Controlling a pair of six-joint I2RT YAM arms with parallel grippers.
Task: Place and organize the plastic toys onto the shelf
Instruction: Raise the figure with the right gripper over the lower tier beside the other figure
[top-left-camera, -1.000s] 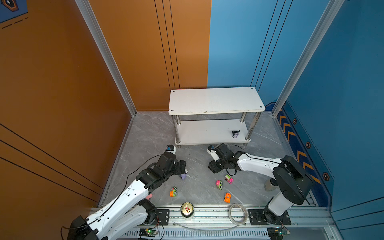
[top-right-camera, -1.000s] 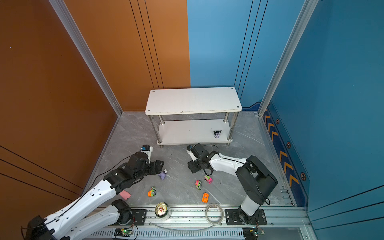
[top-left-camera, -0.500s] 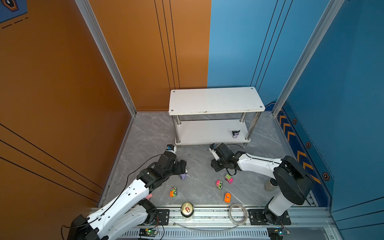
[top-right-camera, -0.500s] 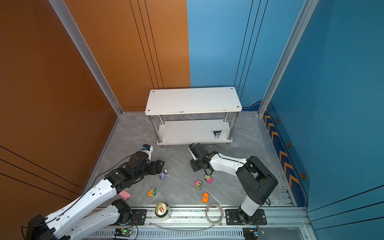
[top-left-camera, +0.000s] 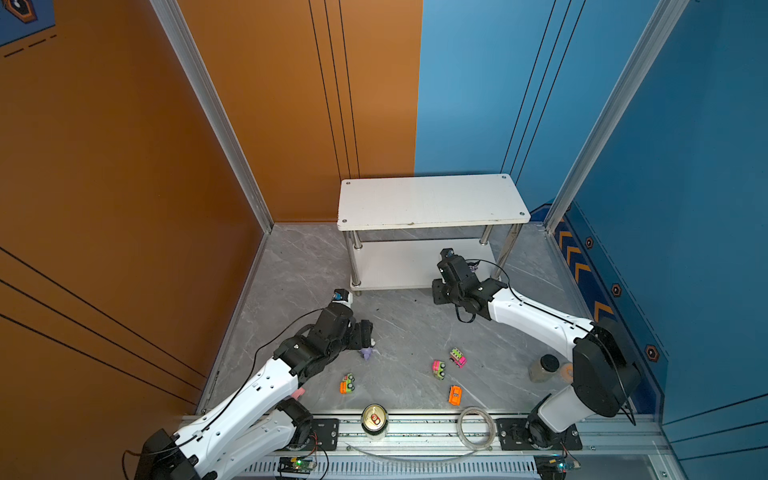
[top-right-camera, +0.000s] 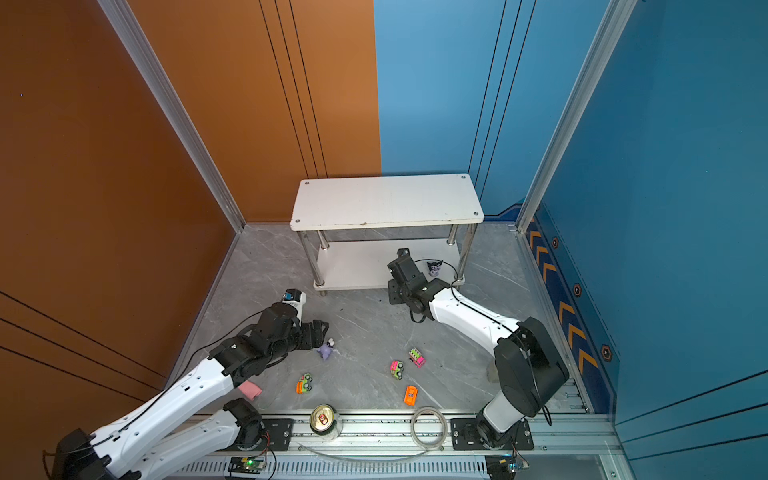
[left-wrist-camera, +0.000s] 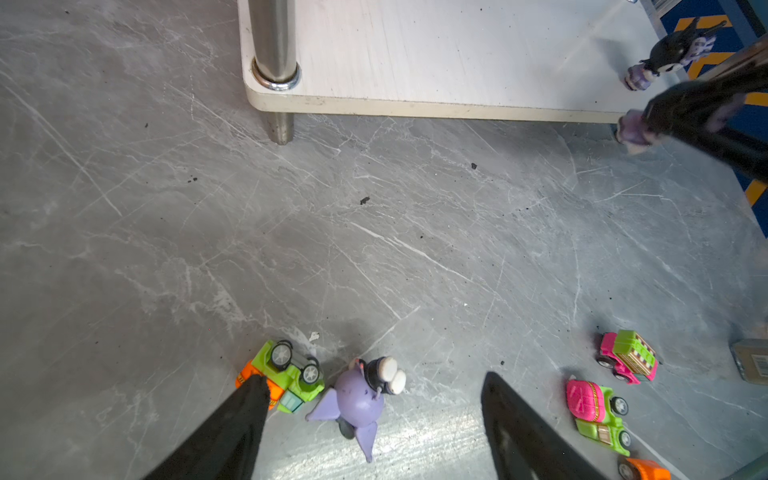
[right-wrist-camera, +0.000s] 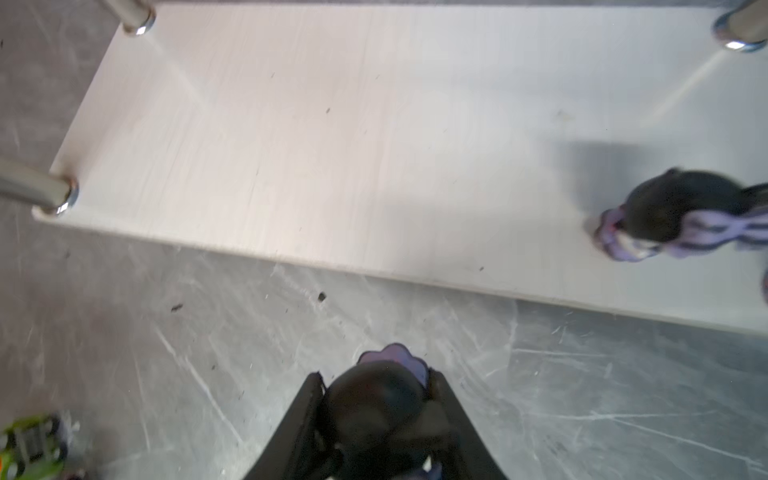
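1. Right wrist view: the right fingers are closed on the held figurine, a black-headed toy with purple at its foot, pinched from both sides. It sits over the grey tabletop, just short of the front edge of the lower tier of the shelf.
2. The standing figurine is upright on that lower tier, near its front right corner. In a top view it shows just beside the shelf's front right chrome leg.
3. Left wrist view: the left fingers are spread wide with nothing gripped, their tips well above the tabletop. The lying figurine, mostly purple, lies on its side between them with a gap to each finger.
4. The green-and-orange car is tipped with its wheels showing, just beside the lying figurine. One fingertip overlaps its orange end, but they do not touch.
5. In a top view, the nearer pink-and-green car and the farther pink-and-green car sit close together right of the tabletop's middle. The orange car lies closer to the front edge.
6. On the rail along the front edge stand the drink can and the clear tape ring, well apart. A small jar stands near the right arm's base.
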